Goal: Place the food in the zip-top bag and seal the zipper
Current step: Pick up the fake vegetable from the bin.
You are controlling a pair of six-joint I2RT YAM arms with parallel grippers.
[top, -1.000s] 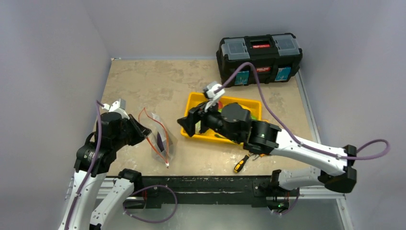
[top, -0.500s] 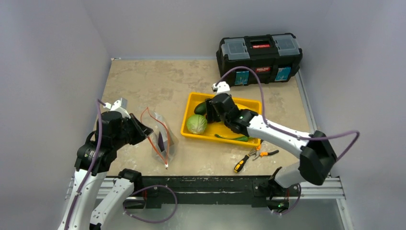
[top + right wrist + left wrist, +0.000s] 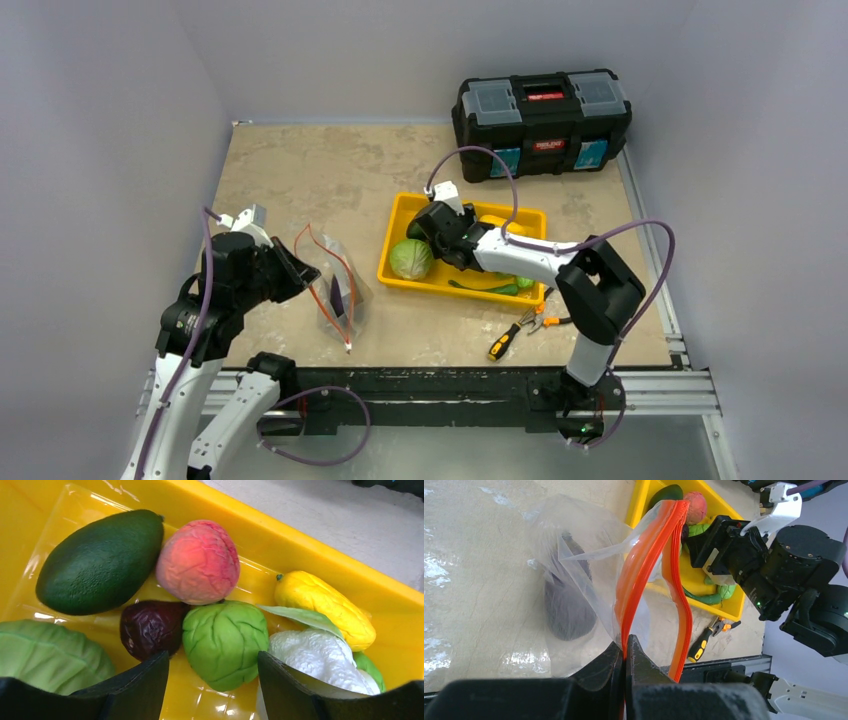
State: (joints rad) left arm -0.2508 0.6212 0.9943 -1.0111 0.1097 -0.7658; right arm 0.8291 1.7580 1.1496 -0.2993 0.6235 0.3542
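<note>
The clear zip-top bag lies left of the yellow tray, with a dark purple eggplant inside. My left gripper is shut on one side of the red-orange zipper and holds the mouth open. My right gripper is open low over the tray's back left part, its fingers on either side of a small light-green piece. Around it lie an avocado, a pink-red fruit, a dark purple piece, a yellow piece, cauliflower and the cabbage.
A black toolbox stands at the back right. Pliers and a yellow-handled screwdriver lie in front of the tray. A long green vegetable lies along the tray's near side.
My right arm has swung from over the tray's near left side into its back left part, uncovering the cabbage. The left gripper and bag have stayed put.
</note>
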